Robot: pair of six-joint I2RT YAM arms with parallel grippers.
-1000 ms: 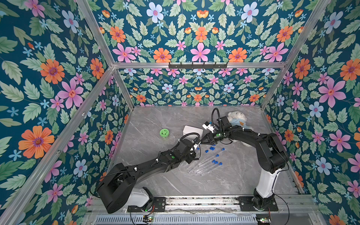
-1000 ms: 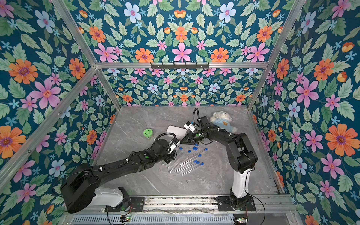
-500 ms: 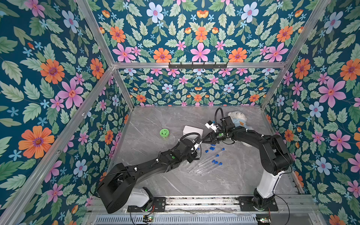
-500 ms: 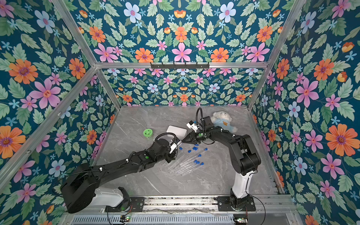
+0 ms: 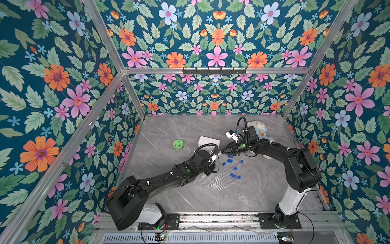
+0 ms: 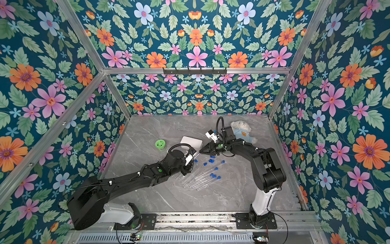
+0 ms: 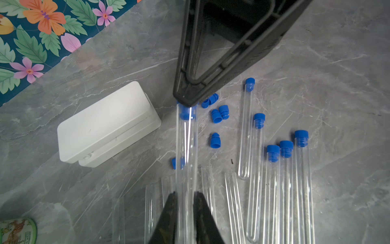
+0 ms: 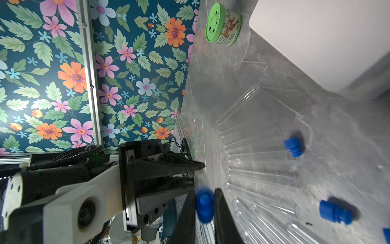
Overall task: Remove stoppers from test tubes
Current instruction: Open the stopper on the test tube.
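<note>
My left gripper [image 7: 183, 193] is shut on a clear test tube [image 7: 186, 147] and holds it above the table. At the tube's far end sits a blue stopper [image 7: 186, 113], and my right gripper [image 8: 204, 191] is shut on that stopper [image 8: 203, 205]. In both top views the two grippers meet tip to tip near the white box, left gripper [image 5: 214, 158] facing right gripper [image 5: 221, 150]. Several loose stoppers [image 7: 217, 116] lie on the table. Beside them lie several stoppered tubes [image 7: 273, 169] and several open tubes [image 7: 232, 190].
A white box [image 5: 209, 141] lies just behind the grippers. A green-lidded jar [image 5: 178, 144] stands to its left. A plush toy [image 6: 242, 131] sits at the back right, behind the right arm. Floral walls enclose the grey marble table [image 5: 168, 131].
The right arm has shifted slightly to the right with its jaws still on the stopper. The left arm has also shifted slightly, up and to the right, still holding the tube.
</note>
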